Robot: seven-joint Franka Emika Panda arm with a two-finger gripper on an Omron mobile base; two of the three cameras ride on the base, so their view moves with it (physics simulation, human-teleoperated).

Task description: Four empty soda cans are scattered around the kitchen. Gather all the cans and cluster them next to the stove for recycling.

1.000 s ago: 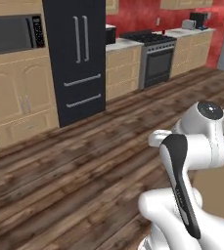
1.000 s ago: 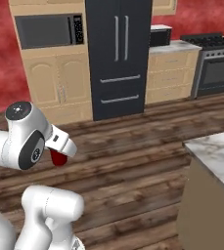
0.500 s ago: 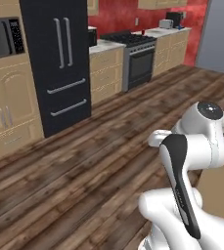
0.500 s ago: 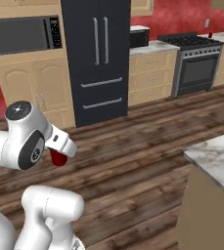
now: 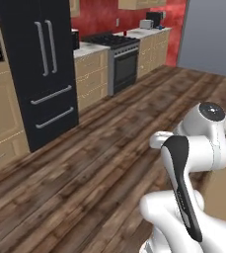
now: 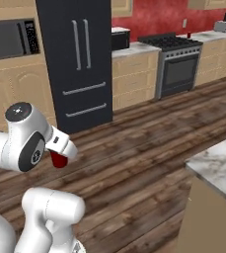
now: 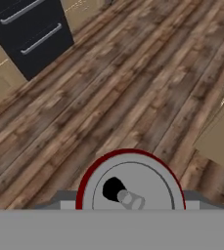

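Only overhead, red can's silver top

Kitchen count: one of almost everything.

One red soda can, seen from its silver top in the hand view and as a red bit under the arm's hand in the right base view. One stove with one oven door. One black fridge with two upright handles above and two drawer handles below. One microwave set into the cabinets. One marble-topped island. On the far desk stand perhaps two small appliances, too blurred to count surely, and one small red thing beside the stove, possibly a second can.
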